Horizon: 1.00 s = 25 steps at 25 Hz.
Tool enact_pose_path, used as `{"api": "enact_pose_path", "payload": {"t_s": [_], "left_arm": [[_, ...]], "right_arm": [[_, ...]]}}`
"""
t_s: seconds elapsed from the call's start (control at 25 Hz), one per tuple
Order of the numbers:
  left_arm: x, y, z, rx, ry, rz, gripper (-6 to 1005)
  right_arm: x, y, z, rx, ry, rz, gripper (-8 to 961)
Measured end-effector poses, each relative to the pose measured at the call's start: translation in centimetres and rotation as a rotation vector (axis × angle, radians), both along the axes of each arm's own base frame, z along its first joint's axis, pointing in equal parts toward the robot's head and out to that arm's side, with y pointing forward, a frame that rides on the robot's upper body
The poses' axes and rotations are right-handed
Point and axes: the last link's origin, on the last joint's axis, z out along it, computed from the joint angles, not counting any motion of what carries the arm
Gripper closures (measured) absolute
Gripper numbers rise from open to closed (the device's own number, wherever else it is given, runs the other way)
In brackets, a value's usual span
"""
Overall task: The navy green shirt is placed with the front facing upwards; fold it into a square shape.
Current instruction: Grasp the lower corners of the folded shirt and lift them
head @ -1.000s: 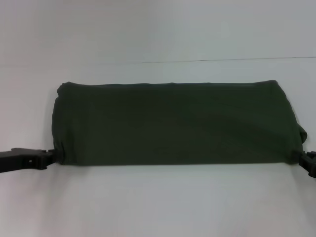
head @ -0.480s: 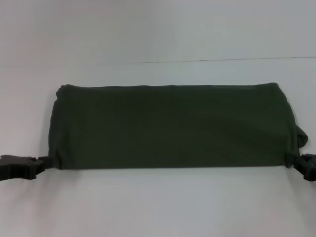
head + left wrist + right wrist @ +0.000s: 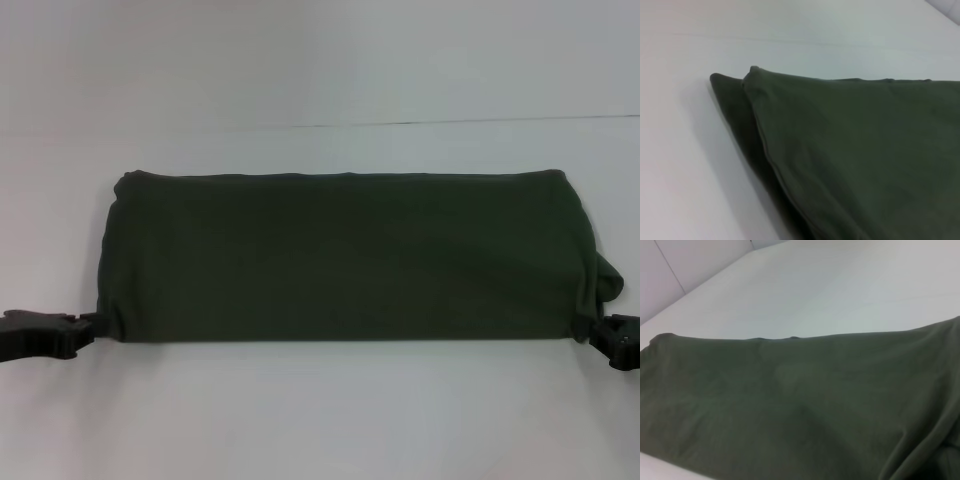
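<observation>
Claws sit at the near corners of the navy green shirt [image 3: 345, 255]: left claw [image 3: 88, 326], right claw [image 3: 598, 330], each clamped on the cloth. Folding looks midway, the shirt a wide band between them; next comes an end-over-end fold. Bare bench [image 3: 320, 420] lies open beyond the far edge.

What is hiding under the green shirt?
Under the top layer of the navy green shirt, another green layer peeks out at its edge. The white table lies below. Anything else is covered.
</observation>
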Motion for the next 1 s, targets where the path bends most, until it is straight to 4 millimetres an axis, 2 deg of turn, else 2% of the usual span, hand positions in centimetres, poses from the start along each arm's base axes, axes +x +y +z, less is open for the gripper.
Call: {"api": "enact_pose_path", "payload": {"t_s": [0.36,0.6,0.68,0.92,1.0], "left_arm": [[-0.23,0.19,0.45,0.024,-0.020,0.051,925],[-0.29,0.43,0.51,0.035,-0.023,0.068,790],[-0.23,0.48,0.52,0.034,-0.025,0.068,546],[-0.05,0.57,0.61,0.029,-0.031,0.078,316],[0.05,0.63,0.49,0.021,-0.030,0.077,279]], "right_arm": [[0.00,0.00,0.00,0.000,-0.004,0.004,915],[-0.04,0.06,0.01,0.001,-0.009,0.010,911],[-0.04,0.08,0.03,0.001,-0.009,0.011,910],[-0.07,0.19,0.08,0.000,-0.010,0.014,906],[-0.07,0.19,0.07,-0.001,-0.011,0.013,904]]}}
